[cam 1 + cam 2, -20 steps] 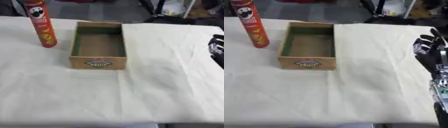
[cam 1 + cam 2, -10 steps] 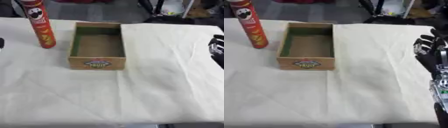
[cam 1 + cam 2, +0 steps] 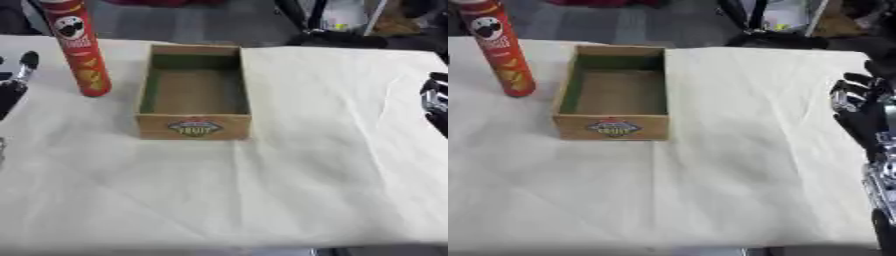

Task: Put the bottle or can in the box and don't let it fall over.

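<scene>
The left hand [image 3: 16, 82], newly arrived at nine o'clock with fingers relaxed and empty, nears the tall upright red crisp can [image 3: 80, 50] beside the wooden box [image 3: 194, 92]; a glancing knock could topple it, while the right hand [image 3: 859, 107] idles open at three o'clock.

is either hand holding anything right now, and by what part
Nothing is held. The left hand is at the left edge, apart from the upright red can; the right hand rests open at the right edge.
</scene>
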Robot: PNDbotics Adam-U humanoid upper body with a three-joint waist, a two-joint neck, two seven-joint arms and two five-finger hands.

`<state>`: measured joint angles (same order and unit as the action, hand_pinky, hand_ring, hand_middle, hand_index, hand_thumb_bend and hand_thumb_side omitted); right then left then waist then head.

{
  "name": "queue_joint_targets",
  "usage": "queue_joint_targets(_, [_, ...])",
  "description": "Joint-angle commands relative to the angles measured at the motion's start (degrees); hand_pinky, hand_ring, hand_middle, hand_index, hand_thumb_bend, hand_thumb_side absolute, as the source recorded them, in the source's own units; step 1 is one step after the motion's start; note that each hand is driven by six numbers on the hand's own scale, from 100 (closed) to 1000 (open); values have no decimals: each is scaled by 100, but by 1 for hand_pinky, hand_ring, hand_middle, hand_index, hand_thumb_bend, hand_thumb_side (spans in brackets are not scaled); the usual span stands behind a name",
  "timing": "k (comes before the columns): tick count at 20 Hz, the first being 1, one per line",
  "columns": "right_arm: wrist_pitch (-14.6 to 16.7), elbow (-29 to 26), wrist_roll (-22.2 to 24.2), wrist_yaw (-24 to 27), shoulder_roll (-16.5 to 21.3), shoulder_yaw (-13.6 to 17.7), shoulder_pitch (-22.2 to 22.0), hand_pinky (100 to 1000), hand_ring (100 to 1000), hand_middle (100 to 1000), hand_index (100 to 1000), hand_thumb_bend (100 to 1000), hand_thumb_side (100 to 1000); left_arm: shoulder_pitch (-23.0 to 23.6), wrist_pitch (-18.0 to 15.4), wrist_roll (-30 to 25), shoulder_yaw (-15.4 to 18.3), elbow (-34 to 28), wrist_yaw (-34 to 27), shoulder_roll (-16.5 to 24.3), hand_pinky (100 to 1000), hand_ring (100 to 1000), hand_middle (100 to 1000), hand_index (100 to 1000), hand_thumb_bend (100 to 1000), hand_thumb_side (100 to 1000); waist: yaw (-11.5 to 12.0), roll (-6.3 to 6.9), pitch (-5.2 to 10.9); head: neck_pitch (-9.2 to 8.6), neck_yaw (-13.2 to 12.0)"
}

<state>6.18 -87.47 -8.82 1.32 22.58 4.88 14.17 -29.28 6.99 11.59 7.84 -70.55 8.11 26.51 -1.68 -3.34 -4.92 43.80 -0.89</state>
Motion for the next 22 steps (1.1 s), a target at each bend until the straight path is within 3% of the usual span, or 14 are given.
queue_joint_targets(1, [12,-108,47,50,79,-4,74,803,824,797,1000,100,398,-402,-12,122,-63,404,81,226,866,830,876,946,622,677,-43,5,67,32,-42])
queue_joint_targets(13, [13,-102,154,86,26,-101,155,804,824,798,1000,100,403,-1515,-149,504,-203,1907,361,269,866,828,873,944,638,681,-290,-21,-26,32,-150])
queue_joint_targets(22, [16,-96,200,105,13,-136,189,804,824,798,1000,100,407,-1807,-276,513,-285,2301,506,358,866,828,870,945,637,684,-448,-8,-90,32,-193])
